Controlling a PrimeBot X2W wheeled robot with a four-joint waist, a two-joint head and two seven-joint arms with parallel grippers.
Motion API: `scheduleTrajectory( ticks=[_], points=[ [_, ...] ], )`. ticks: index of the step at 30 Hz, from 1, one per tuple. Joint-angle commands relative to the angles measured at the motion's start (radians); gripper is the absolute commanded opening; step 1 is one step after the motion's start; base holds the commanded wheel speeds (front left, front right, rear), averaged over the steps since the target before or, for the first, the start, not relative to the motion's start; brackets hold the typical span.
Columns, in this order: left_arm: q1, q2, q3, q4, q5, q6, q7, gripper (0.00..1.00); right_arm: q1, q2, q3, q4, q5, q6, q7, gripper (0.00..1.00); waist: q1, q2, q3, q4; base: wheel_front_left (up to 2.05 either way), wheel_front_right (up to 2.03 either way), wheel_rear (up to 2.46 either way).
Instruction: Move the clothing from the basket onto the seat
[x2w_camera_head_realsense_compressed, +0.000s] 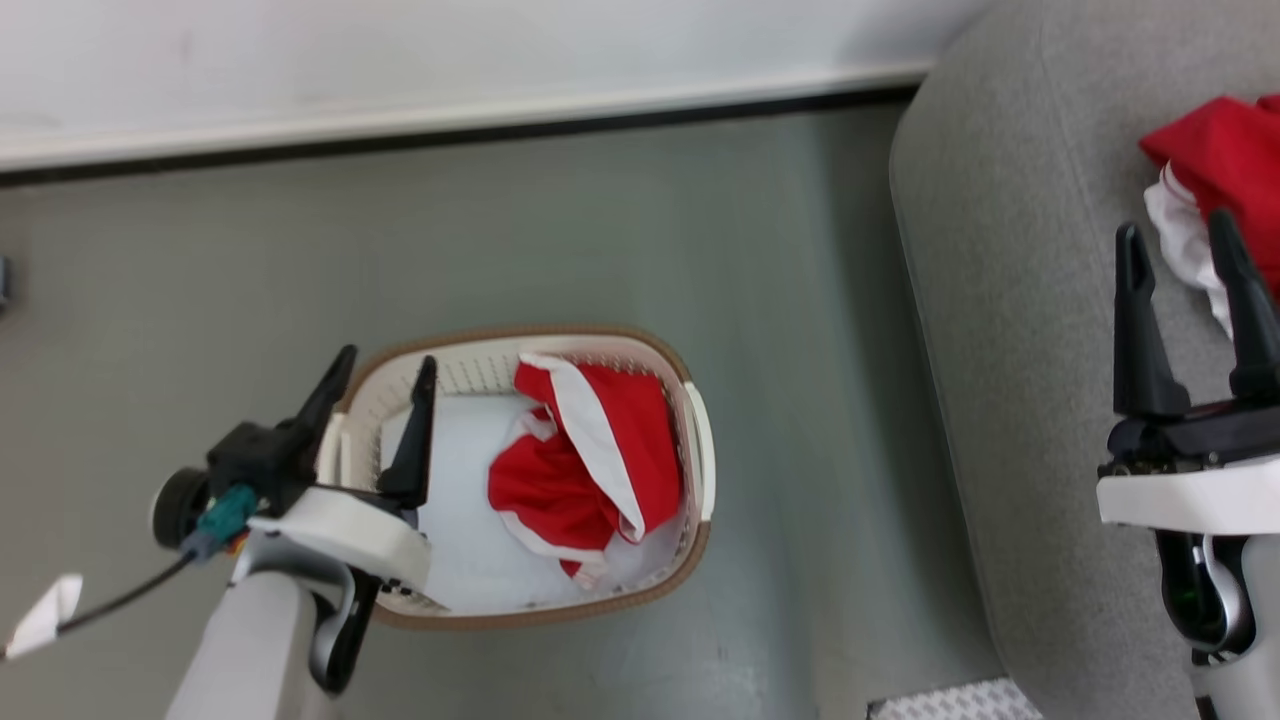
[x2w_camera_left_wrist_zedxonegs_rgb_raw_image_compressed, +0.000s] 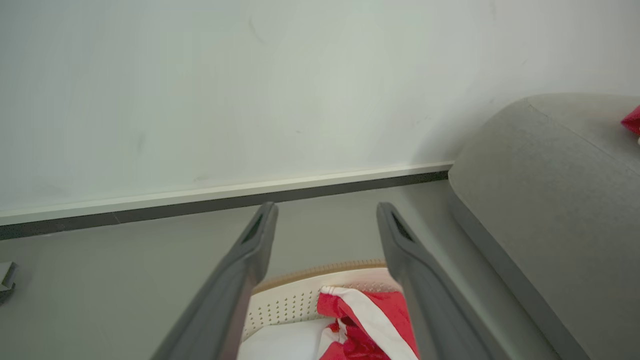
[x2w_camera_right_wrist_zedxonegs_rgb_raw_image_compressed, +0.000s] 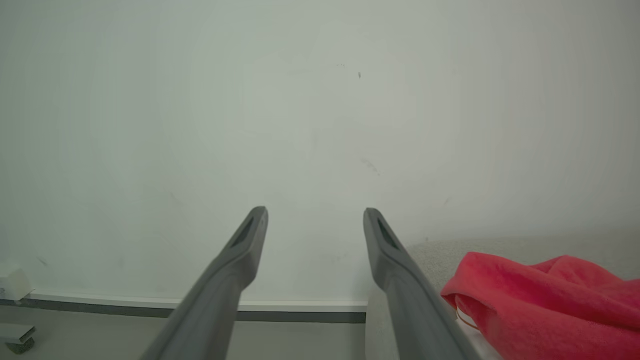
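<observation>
Clothing: a crumpled red jersey (x2w_camera_head_realsense_compressed: 590, 460) with white panels lies inside the basket (x2w_camera_head_realsense_compressed: 540, 335), heaped against the wall nearest the seat (x2w_camera_head_realsense_compressed: 1020, 300). A second red garment (x2w_camera_head_realsense_compressed: 1225, 150) rests on that seat, well to the right of the basket.
Handling: judged soft, light and limp. It will likely sag and trail when lifted, and a loose fold could catch on the basket's rim. The raised bunch at the middle of the heap looks a surer hold than the flat white band.
Left jaws: spread wide and empty, poised over the basket's left rim.
Right jaws: spread wide and empty, well right of the basket, just beside the second garment.
Surface: a pale sheet (x2w_camera_head_realsense_compressed: 450, 480) lines the basket's bottom; the basket stands on a smooth grey floor (x2w_camera_head_realsense_compressed: 600, 220).
Room: a white wall (x2w_camera_head_realsense_compressed: 400, 50) with a pale skirting board runs beyond the basket.
</observation>
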Motion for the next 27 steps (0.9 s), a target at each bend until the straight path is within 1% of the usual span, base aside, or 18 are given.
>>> scheduleTrajectory(
  ticks=[1, 8, 14, 22, 27],
  points=[
    [-0.027, 0.02, -0.013, 0.022, -0.003, -0.004, 0.004, 1.0, -0.021, 0.004, -0.008, -0.009, -0.007, -0.003, -0.003, 1.0, -0.0002, 0.0, 0.045, -0.019, 0.0, 0.0, 0.0],
    [-0.141, 0.056, -0.142, 0.163, -0.081, -0.005, 0.072, 1.0, -0.058, 0.051, -0.039, -0.056, -0.021, -0.003, -0.003, 1.0, -0.0002, 0.0, 0.139, -0.042, 0.0, 0.0, 0.0],
    [-0.236, 0.085, -0.253, 0.283, -0.166, -0.005, 0.151, 1.0, -0.087, 0.068, -0.047, -0.093, -0.028, -0.003, -0.003, 1.0, -0.0002, 0.0, 0.207, -0.07, 0.0, 0.0, 0.0],
    [-0.348, 0.134, -0.363, 0.458, -0.247, -0.005, 0.231, 1.0, -0.122, 0.095, -0.044, -0.133, -0.03, -0.003, -0.003, 1.0, -0.0002, 0.0, 0.288, -0.121, 0.0, 0.0, 0.0],
    [-0.406, 0.148, -0.403, 0.554, -0.32, -0.005, 0.303, 1.0, -0.14, 0.116, -0.043, -0.158, -0.03, -0.003, -0.003, 1.0, -0.0002, 0.0, 0.337, -0.153, 0.0, 0.0, 0.0]
  ],
)
